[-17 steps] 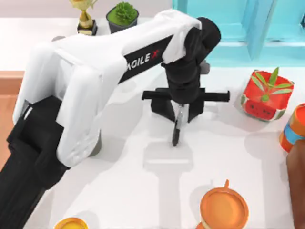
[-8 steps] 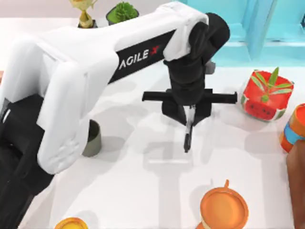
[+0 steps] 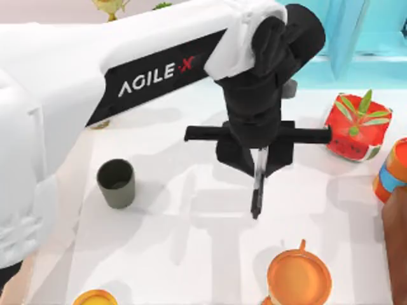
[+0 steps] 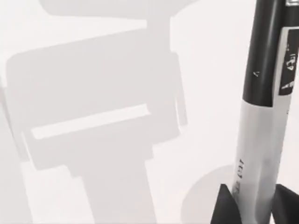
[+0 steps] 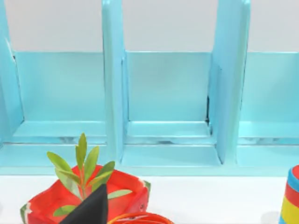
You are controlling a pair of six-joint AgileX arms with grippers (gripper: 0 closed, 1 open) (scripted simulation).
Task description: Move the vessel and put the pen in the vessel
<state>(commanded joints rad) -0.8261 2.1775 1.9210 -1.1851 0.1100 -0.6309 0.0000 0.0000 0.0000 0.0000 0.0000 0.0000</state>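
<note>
Vessel (image 3: pixel 116 183) left of pen (image 3: pixel 257 190)

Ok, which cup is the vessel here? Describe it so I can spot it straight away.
Start from the big white left arm across the top view's left. Just below it on the white table stands the vessel, alone at the left. It is plain grey-green with a dark inside and no handle, unlike the orange handled cup at the lower edge.

A white table (image 3: pixel 191 254) fills the scene, soft shadows pooling near its centre. At one o'clock stands a turquoise shelf unit (image 5: pixel 168 93) of open compartments against a pale wall (image 5: pixel 168 23).
</note>
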